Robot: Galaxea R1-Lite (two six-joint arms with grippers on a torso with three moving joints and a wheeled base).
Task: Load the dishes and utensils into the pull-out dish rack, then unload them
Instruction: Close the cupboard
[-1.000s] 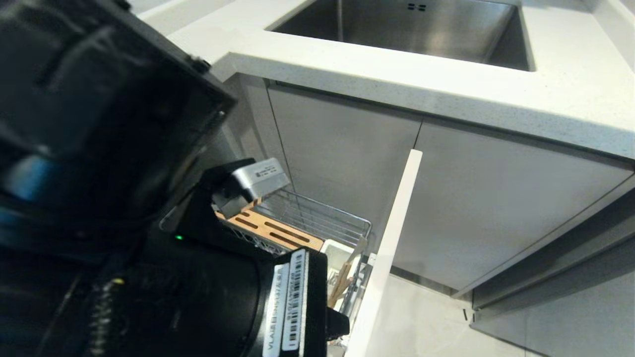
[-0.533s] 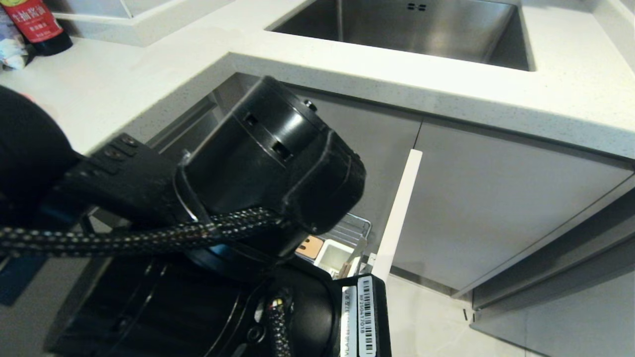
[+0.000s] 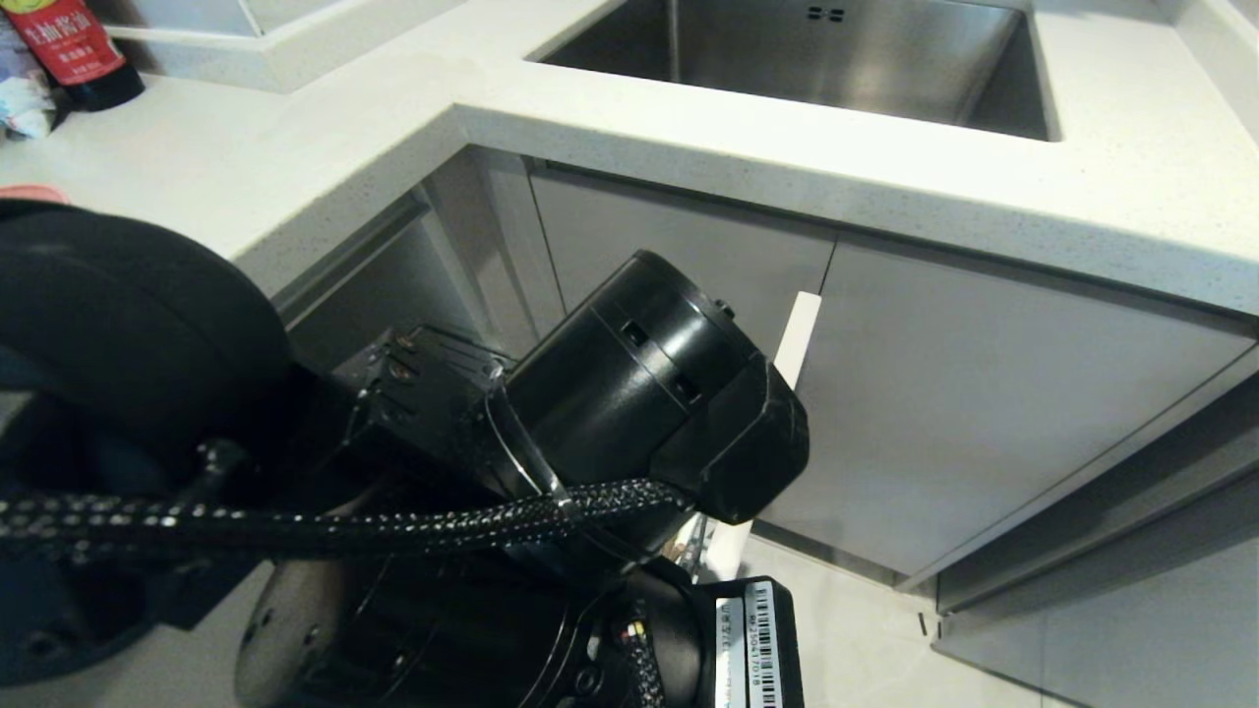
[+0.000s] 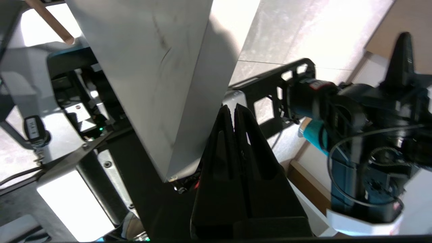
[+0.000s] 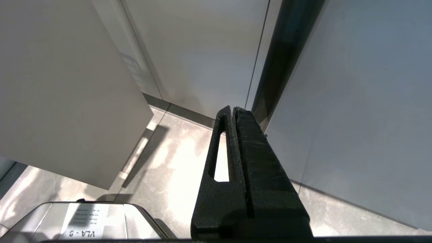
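Observation:
My left arm (image 3: 629, 393) fills the lower left of the head view and hides most of the pull-out dish rack. Only the rack's pale front panel (image 3: 799, 329) shows past it. In the left wrist view my left gripper (image 4: 233, 108) is shut and empty, its tips beside that panel's (image 4: 152, 84) edge. A light wooden chopstick end (image 4: 50, 22) pokes out behind the panel. A sliver of pink rim (image 3: 29, 192) shows on the counter at the far left; the other dishes and the spoon are hidden. My right gripper (image 5: 233, 109) is shut, parked low over the floor.
The white countertop (image 3: 885, 187) with a steel sink (image 3: 816, 59) overhangs the grey cabinet doors (image 3: 984, 413). A red-labelled bottle (image 3: 74, 49) stands at the counter's far left corner. My right arm (image 4: 371, 135) hangs close to the rack's panel. Pale floor tiles (image 3: 866, 639) lie below.
My left arm has swung down and to the right across the head view, covering the wire rack and wooden strip. The front panel's top edge has shifted slightly towards the cabinet.

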